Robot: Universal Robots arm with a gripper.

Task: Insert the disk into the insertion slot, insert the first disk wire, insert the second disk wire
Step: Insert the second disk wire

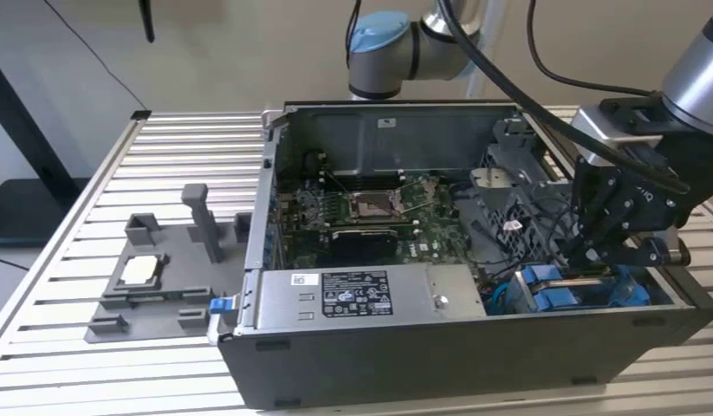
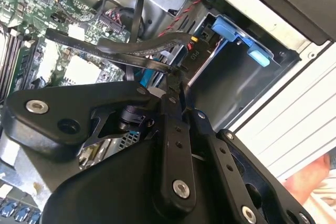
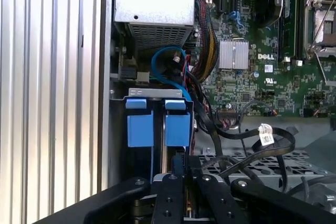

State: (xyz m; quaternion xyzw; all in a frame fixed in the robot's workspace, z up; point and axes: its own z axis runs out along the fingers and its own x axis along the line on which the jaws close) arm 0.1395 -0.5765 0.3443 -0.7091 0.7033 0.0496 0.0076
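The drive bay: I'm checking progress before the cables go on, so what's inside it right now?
In the first wrist view the drive bay holds two blue plastic pieces side by side. The gripper sits right over the bay and covers the rest, so the drive's body and connectors can't be seen.

Bright blue tabs, green motherboard

The hand hides most of the disk in the insertion slot; its fingertips are unseen.

In the second wrist view, the gripper pinches a flat black cable beside the blue-tabbed insertion slot.
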